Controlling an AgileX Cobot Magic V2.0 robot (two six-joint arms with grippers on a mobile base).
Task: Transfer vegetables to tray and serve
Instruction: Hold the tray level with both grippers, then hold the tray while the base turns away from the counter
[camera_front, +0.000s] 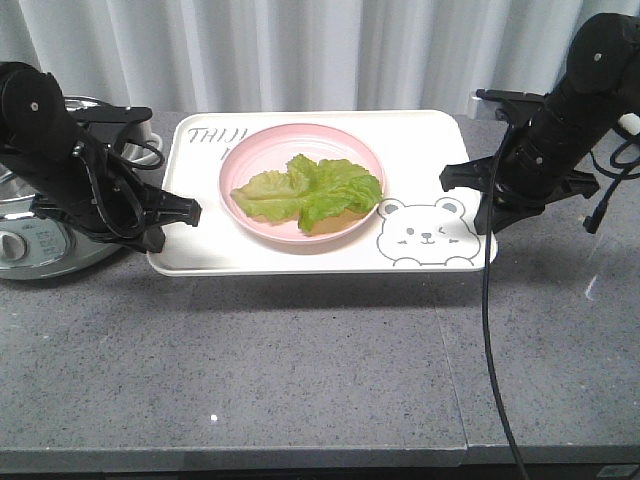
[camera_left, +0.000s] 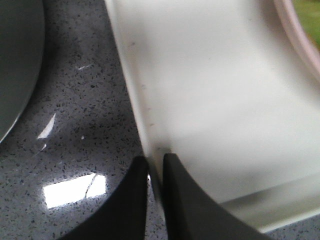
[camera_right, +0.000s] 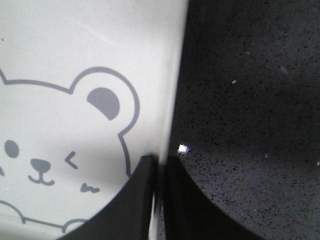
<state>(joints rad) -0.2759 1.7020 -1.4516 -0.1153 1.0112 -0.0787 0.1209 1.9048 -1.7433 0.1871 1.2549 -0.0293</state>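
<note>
Lettuce leaves (camera_front: 310, 190), crinkly, glossy and light to mid green, lay limp in a round pink plate (camera_front: 255, 150) that sat in the middle of the cream-white tray (camera_front: 430, 140). Grey lettering showed at the tray's far left corner and a winking bear face at its near right. The left gripper (camera_front: 192, 211) was clamped on the tray's left rim, the right gripper (camera_front: 448, 178) on its right rim, above the grey speckled counter (camera_front: 300, 370).

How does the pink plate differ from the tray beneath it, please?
The pink plate is round, the tray rectangular. The plate is plain pink; the tray is cream-white with a bear drawing. The plate holds the lettuce; the tray carries the plate. The left gripper and right gripper clamp the tray's edges, not the plate.
</note>
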